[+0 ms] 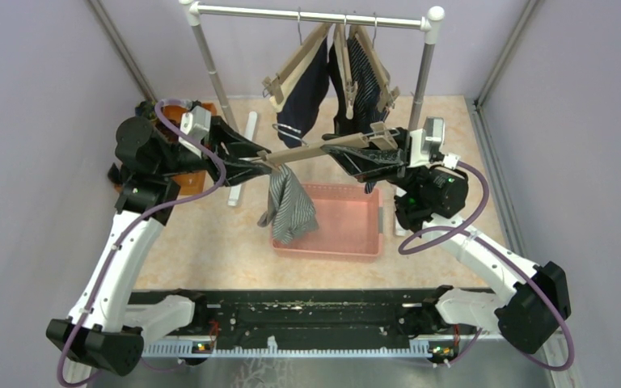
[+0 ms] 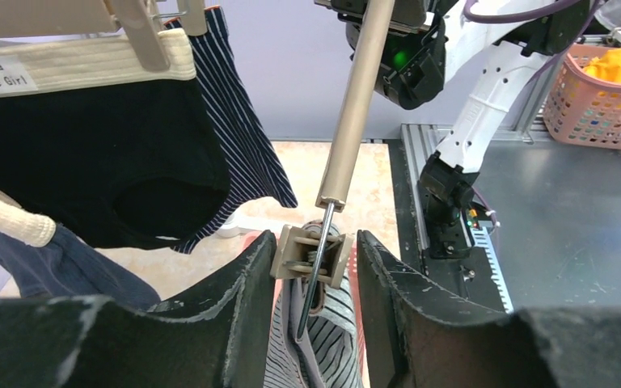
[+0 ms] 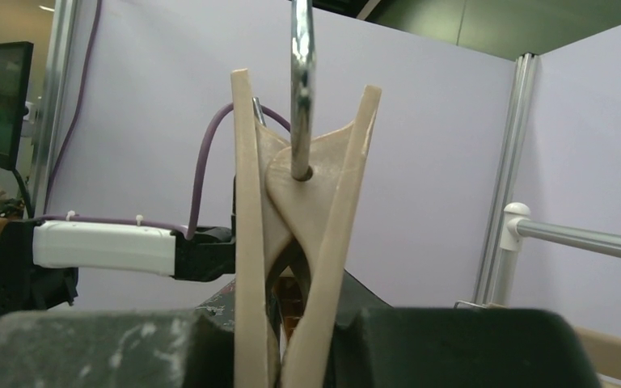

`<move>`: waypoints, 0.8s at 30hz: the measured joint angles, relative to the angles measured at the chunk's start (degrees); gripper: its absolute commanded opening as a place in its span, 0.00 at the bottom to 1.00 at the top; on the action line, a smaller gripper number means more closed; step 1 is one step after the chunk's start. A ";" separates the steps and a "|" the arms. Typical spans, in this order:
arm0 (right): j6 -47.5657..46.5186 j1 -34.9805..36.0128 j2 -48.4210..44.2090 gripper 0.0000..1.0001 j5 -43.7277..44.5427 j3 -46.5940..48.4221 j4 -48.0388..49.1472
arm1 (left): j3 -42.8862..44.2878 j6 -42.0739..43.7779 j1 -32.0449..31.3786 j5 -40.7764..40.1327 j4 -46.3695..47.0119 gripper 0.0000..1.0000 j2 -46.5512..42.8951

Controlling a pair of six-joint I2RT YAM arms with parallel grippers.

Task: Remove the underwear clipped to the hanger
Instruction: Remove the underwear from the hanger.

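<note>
Here, the grey-white striped shorts [image 1: 289, 206], evidently light, limp cloth, hang from the clip [image 2: 306, 260] at the left end of the wooden hanger [image 1: 315, 150], which the right gripper [image 3: 285, 343] clenches; the left gripper [image 2: 314, 242] straddles that clip, jaws apart, the point to squeeze.

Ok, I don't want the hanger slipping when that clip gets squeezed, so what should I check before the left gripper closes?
1. The hanger is clamped by the right gripper: ok.
2. The clip sits between the fingers of the left gripper: ok.
3. Both fingers touch the clip: not ok, one side shows a gap.
4. Only this clip holds the striped underwear: ok.
5. It hangs above the pink basket: ok, it overlaps the basket's inside from above.
</note>
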 measured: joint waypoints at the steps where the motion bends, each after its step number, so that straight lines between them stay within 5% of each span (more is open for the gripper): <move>1: 0.11 0.00 0.00 0.00 -0.02 0.00 0.00 | -0.11 -0.68 0.00 0.44 0.79 0.36 0.00; 4: 0.61 0.00 0.00 0.00 0.02 0.00 0.17 | -0.42 -1.57 0.02 1.57 2.21 0.18 0.00; 9: 1.55 0.00 0.00 0.00 0.24 0.02 0.17 | -1.14 -2.05 0.02 4.17 3.98 0.13 -0.02; 11: 1.86 0.00 0.00 0.00 0.24 0.02 0.17 | -1.42 -2.21 0.02 4.79 4.72 0.02 -0.02; 18: 2.01 0.00 0.00 0.00 0.22 0.02 -0.04 | -2.58 -3.96 0.04 5.60 7.82 0.00 0.15; 23: 2.01 0.00 0.00 0.00 0.31 0.04 -0.04 | -3.02 -5.68 0.13 5.95 10.23 0.50 0.46; 24: 2.01 0.00 0.00 0.00 0.31 0.04 -0.02 | -3.23 -6.05 0.13 5.79 10.64 0.87 0.39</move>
